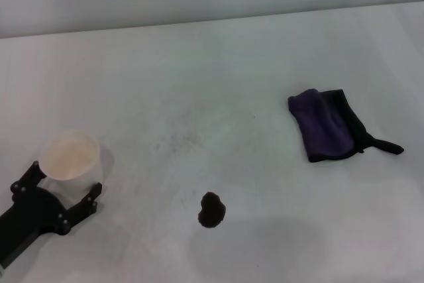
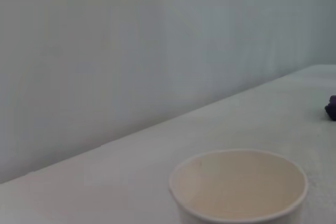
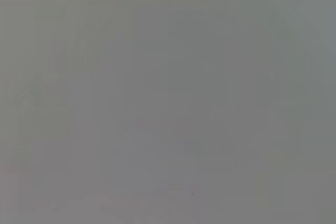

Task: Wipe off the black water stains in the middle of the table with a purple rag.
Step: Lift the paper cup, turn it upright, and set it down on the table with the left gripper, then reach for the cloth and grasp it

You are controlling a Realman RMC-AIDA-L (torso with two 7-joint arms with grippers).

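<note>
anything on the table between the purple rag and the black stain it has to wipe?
Nothing visible. The purple rag lies on the robot's right; bare white table runs from it to the black stain. The paper cup, at the left end effector, stands off that path.

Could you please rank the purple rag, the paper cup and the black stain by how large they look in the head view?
1. purple rag
2. paper cup, somewhat smaller
3. black stain, clearly smallest

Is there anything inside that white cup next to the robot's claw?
Nothing shows inside the white cup: the left wrist view shows only bare, pale inner wall. Its very bottom is out of sight. The left gripper straddles it.
</note>
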